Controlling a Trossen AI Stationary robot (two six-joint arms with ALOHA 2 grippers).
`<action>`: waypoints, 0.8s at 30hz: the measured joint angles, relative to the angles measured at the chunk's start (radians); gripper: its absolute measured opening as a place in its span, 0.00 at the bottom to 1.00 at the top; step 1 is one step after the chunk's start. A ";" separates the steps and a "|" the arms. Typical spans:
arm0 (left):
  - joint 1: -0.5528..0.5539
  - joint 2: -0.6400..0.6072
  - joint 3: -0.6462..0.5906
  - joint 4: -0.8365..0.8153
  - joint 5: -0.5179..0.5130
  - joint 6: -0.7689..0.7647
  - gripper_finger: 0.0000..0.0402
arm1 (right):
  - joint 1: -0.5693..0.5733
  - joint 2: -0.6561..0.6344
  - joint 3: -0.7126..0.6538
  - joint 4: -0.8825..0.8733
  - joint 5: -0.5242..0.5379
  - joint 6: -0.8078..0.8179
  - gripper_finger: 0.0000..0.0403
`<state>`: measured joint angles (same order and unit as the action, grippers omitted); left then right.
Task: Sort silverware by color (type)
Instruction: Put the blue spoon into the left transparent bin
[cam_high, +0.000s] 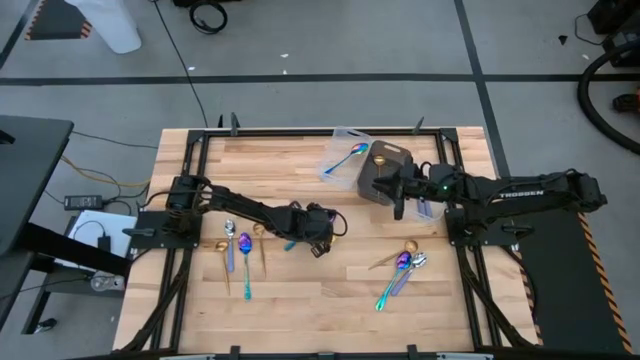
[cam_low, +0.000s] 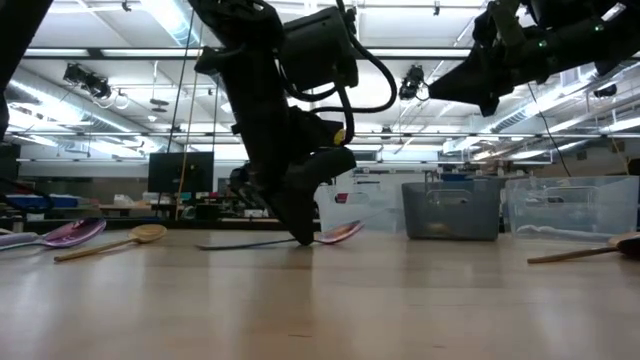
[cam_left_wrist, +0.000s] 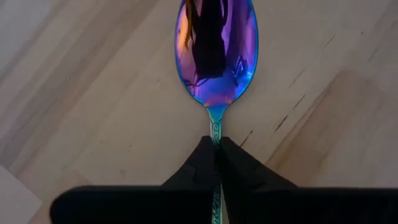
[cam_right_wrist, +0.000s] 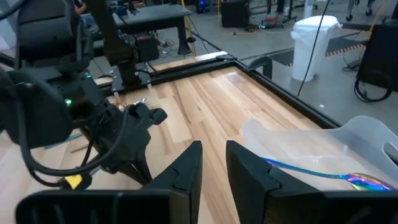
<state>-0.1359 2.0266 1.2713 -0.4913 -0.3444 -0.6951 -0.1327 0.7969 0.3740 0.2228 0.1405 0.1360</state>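
1. The left gripper (cam_left_wrist: 216, 155) is down at the counter (cam_high: 330, 290), its jaws pinched tight on the neck of an iridescent spoon (cam_left_wrist: 216, 56); the 2 fingertips (cam_left_wrist: 200, 163) meet on either side of the slim handle.
2. The spoon's purple-blue bowl sticks out just ahead of those jaws, lying on the wood.
3. In the low view the left gripper's tips touch the counter where the spoon (cam_low: 335, 234) lies.
4. The right gripper (cam_right_wrist: 213, 158) hangs above the counter near the dark bin (cam_high: 385, 170), its jaws a narrow gap apart and holding nothing.
5. Just beside the right jaws a clear tray (cam_right_wrist: 298, 146) holds 1 iridescent spoon.
6. Other spoons lie on the counter away from both jaws.
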 joint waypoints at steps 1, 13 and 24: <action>0.000 0.000 0.001 -0.004 0.002 0.000 0.04 | 0.002 -0.005 0.000 -0.002 0.000 -0.002 0.20; 0.069 0.001 0.175 -0.218 0.070 0.143 0.03 | 0.003 -0.019 0.000 -0.024 -0.004 -0.009 0.20; 0.168 0.000 0.415 -0.281 0.021 0.356 0.03 | 0.003 -0.018 0.000 -0.054 -0.003 -0.026 0.20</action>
<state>0.0326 2.0270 1.6865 -0.7718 -0.3232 -0.3391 -0.1299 0.7784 0.3740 0.1690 0.1371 0.1099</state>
